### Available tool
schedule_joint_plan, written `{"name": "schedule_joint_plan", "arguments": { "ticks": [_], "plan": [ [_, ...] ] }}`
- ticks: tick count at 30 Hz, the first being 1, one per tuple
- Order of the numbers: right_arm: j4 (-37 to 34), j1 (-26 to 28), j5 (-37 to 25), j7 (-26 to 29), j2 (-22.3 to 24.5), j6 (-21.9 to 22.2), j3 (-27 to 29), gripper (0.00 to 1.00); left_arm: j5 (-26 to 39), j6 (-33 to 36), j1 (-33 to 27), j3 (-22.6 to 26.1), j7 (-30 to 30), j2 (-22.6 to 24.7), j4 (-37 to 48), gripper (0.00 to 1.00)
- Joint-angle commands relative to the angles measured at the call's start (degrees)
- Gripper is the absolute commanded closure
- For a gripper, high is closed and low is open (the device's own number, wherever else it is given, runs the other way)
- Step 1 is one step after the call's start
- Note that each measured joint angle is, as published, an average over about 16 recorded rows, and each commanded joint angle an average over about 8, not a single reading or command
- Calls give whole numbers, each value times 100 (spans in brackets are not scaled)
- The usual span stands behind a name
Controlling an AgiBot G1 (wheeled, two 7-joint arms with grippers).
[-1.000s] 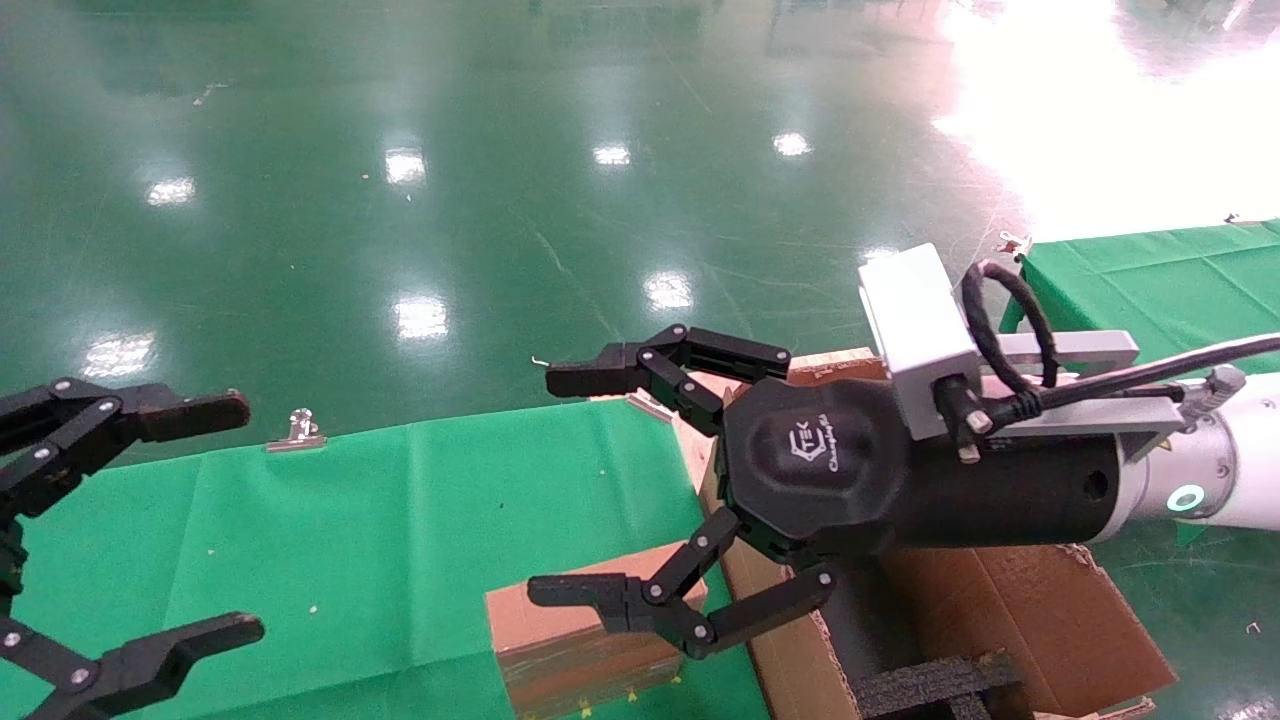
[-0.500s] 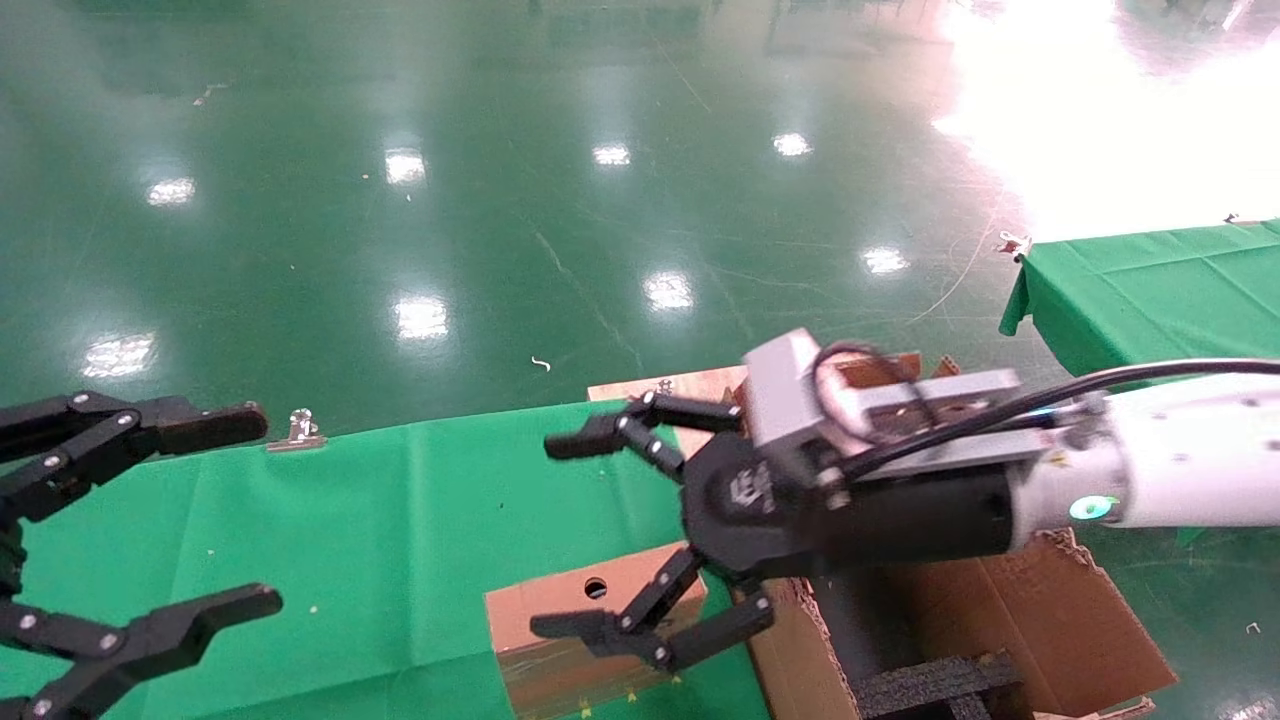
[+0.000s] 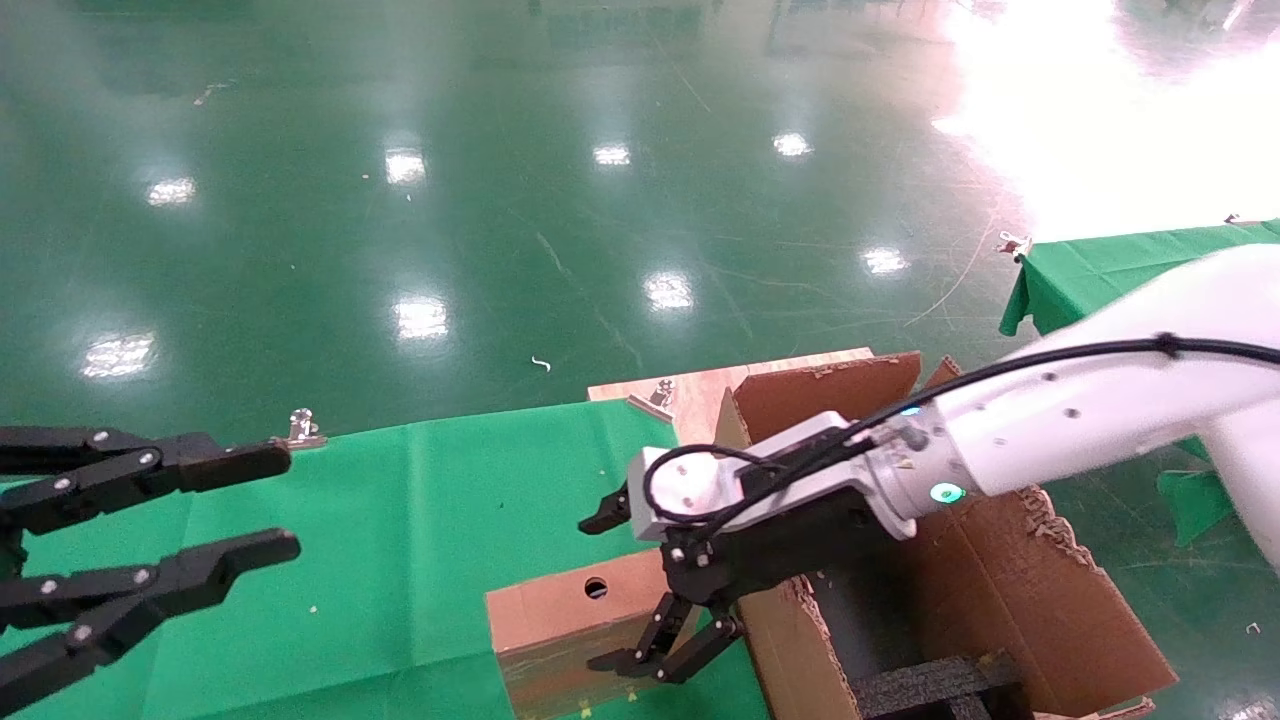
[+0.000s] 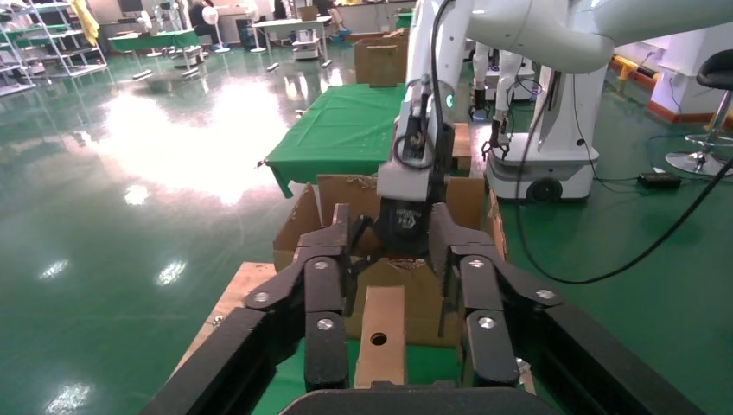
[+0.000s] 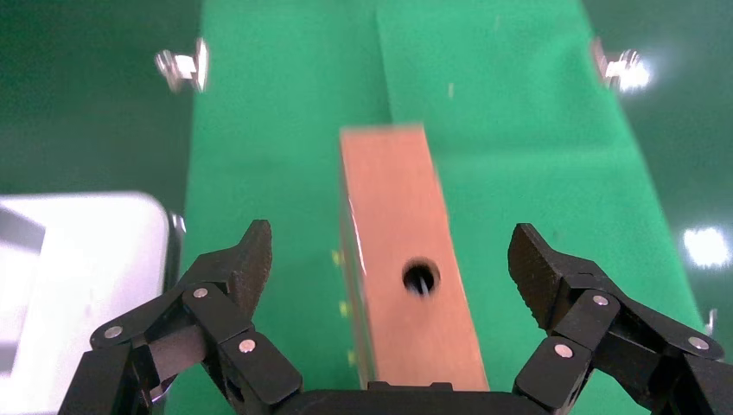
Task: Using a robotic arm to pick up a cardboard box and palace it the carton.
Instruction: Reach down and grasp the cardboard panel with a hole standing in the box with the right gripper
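Brown cardboard, small rectangular box with a round hole in its top (image 3: 570, 610), lies on the green-cloth table (image 3: 400, 520), just beside the large brown corrugated carton with ragged flaps (image 3: 1000, 590), which holds black foam dividers (image 3: 930, 685). White glossy right arm with a teal light ring (image 3: 1080, 420) reaches across the carton toward the box. Right tool (image 3: 625, 590), black with linked fingers, sits over the carton-side end of the box, jaws spread wide; one finger (image 3: 660, 655) is low at the near side of the box, the other (image 3: 603, 515) shows beyond the silver camera block (image 3: 685, 490). In the right wrist view the box (image 5: 402, 259) runs lengthwise between the spread fingers (image 5: 233, 277), clear gaps on both sides, not pinched; the hole is near the tool. Contact with the box top: can't tell. Left tool (image 3: 240, 505), bare black, is off at the left over the table, well apart from the box, fingers apart, holding nothing. Left wrist view shows the box (image 4: 381, 333) end-on between its own open fingers (image 4: 324, 328), with the right tool (image 4: 406, 259) above the far end. Metal clip (image 3: 298, 430) on the table's far edge. Glossy green floor (image 3: 500, 180) beyond.
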Motion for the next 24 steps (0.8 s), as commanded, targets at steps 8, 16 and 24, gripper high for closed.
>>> {"name": "schedule_joint_plan", "arguments": {
  "ticks": [8, 16, 24],
  "plan": [
    [-96, 609, -912, 193, -558, -156, -726, 0, -1, -1, 0, 2, 1, -1, 0, 82],
    [-309, 1003, -1323, 11, -977, -165, -1350, 1, -2, -1, -1, 3, 1, -1, 0, 0],
    [-468, 1215, -1494, -176, -1178, -84, -1681, 89, 0, -3, 0, 3, 2, -2, 1, 0]
  ]
}}
